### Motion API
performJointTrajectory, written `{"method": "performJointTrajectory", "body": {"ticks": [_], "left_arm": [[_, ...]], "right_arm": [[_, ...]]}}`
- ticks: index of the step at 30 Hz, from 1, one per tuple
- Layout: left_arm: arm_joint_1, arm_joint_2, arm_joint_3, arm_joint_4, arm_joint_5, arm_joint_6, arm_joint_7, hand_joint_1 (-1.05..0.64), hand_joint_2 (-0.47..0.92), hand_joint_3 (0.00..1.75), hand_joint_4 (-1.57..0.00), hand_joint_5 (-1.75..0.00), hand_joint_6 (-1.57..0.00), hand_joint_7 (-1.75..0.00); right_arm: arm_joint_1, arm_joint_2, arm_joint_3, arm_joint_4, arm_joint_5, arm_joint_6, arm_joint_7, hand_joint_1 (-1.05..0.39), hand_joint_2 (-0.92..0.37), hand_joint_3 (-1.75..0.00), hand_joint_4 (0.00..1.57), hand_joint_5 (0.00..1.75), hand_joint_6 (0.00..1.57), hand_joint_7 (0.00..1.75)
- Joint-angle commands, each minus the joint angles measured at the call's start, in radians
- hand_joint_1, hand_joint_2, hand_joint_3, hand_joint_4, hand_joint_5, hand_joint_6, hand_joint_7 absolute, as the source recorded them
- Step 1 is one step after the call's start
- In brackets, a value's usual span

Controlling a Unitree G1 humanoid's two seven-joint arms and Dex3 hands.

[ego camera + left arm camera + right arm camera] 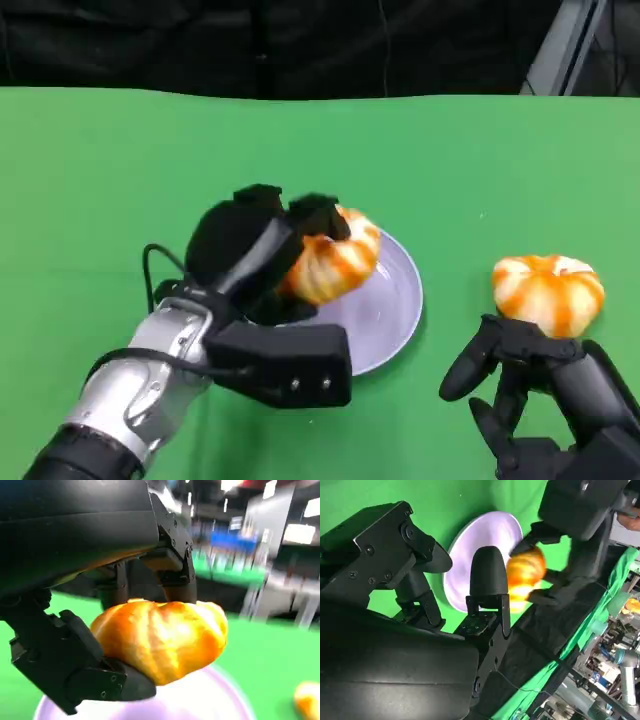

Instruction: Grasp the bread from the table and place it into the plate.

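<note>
The left hand (262,243) reaches in from seven o'clock across the green surface (100,170) and grips a bread (333,262), an orange-and-white glazed bun, with black fingers (316,216) over its top and another part of the hand beneath it. The left wrist view shows the bun (162,642) clamped between fingers (172,570) above and a black pad below, raised clear of the pale lilac plate (210,700) underneath. In the head view the plate (395,305) sits near the centre of the surface, and the held bread hangs over its rim at about ten o'clock. The right wrist view shows the same bun (525,575) at the plate's (480,545) edge, held by the other hand.

At three o'clock from the plate, well apart from it, a second bread (549,290) lies on the surface. The right hand (540,385) rests just at six o'clock of it, fingers nearly closed and holding nothing, one fingertip close to the bun's near side.
</note>
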Motion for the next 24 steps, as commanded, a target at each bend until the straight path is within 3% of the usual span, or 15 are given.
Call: {"method": "performJointTrajectory", "body": {"ticks": [1, 6, 13, 18, 21, 23, 24], "left_arm": [[0.020, 0.036, -0.026, -0.083, 0.000, 0.105, -0.191, -0.60, 0.92, 0.24, -0.02, -0.34, -0.25, -0.02], [0.024, 0.064, -0.050, -0.119, 0.000, 0.140, -0.302, -0.81, 0.92, 0.31, 0.00, -0.10, -0.09, -0.01], [0.064, 0.103, -0.026, -0.228, -0.049, 0.194, -0.452, -0.88, 0.92, 0.38, -0.01, -0.06, -0.09, -0.02], [0.135, 0.138, 0.034, -0.322, -0.125, 0.169, -0.452, -0.85, 0.92, 0.37, -0.04, -0.08, -0.10, -0.02], [0.185, 0.157, 0.093, -0.379, -0.192, 0.142, -0.434, -0.74, 0.92, 0.35, -0.12, -0.13, -0.17, -0.05], [0.230, 0.173, 0.138, -0.415, -0.240, 0.109, -0.421, -0.66, 0.92, 0.32, -0.19, -0.18, -0.22, -0.07], [0.254, 0.181, 0.161, -0.431, -0.264, 0.086, -0.411, -0.57, 0.92, 0.31, -0.32, -0.27, -0.33, -0.12]], "right_arm": [[0.001, -0.002, -0.003, -0.006, 0.015, -0.004, -0.003, 0.08, -0.43, -1.14, 0.83, 1.65, 0.73, 1.29], [-0.003, -0.001, -0.002, 0.005, 0.017, -0.014, -0.007, 0.10, -0.40, -1.19, 0.82, 1.67, 0.73, 1.32], [-0.009, -0.002, 0.002, 0.019, 0.011, -0.032, -0.012, 0.10, -0.39, -1.22, 0.81, 1.66, 0.73, 1.32], [-0.007, 0.002, 0.004, 0.016, 0.009, -0.023, -0.013, 0.10, -0.38, -1.22, 0.82, 1.67, 0.73, 1.33], [-0.007, 0.001, 0.005, 0.013, 0.009, -0.025, -0.013, 0.09, -0.38, -1.22, 0.81, 1.66, 0.73, 1.32], [-0.007, -0.001, 0.004, 0.016, 0.011, -0.031, -0.013, 0.09, -0.38, -1.22, 0.81, 1.66, 0.73, 1.32], [-0.007, -0.002, 0.003, 0.018, 0.013, -0.033, -0.013, 0.10, -0.38, -1.22, 0.82, 1.67, 0.73, 1.32]]}}
